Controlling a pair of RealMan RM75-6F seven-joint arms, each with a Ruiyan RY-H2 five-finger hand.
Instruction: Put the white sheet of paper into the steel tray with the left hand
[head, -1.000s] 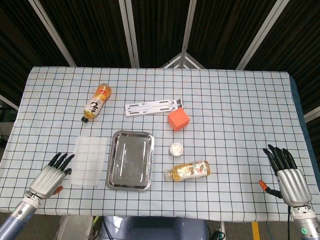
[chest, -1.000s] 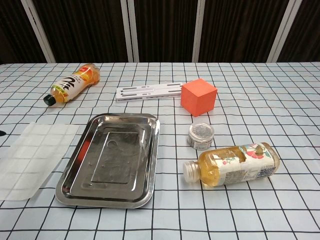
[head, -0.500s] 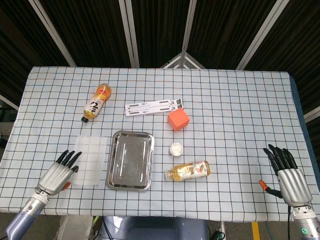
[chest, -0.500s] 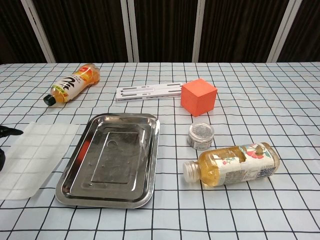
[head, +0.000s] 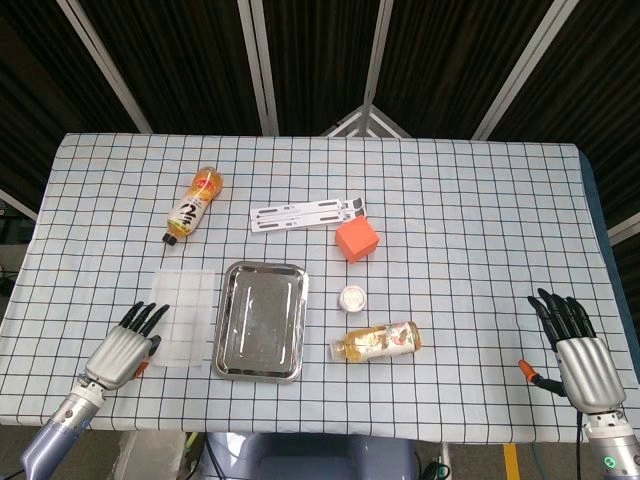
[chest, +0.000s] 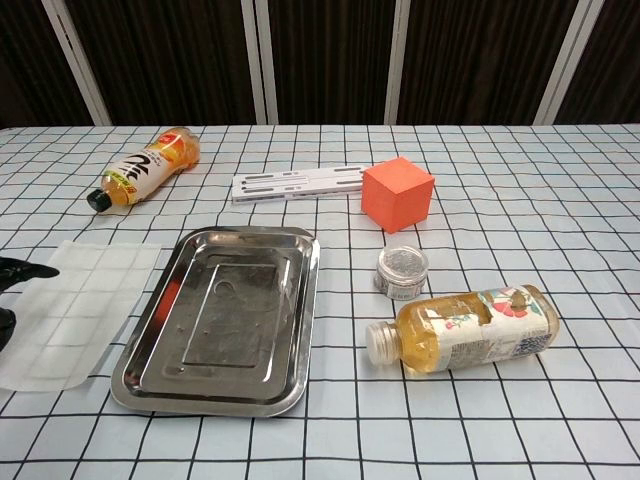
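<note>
- My left hand (head: 122, 345): fingers spread, holding nothing, fingertips at the paper's near-left edge, ready to pinch.
- Paper (head: 180, 305) lies flat on the worktop, just left of the tray (head: 226, 345).
- Right hand (head: 578, 350): idle, released.

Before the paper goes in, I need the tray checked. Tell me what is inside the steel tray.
Nothing lies inside the steel tray: its bare, scuffed bottom shows reflections only. The white sheet of paper lies flat on the table beside it, with the left hand at its outer edge.
</note>
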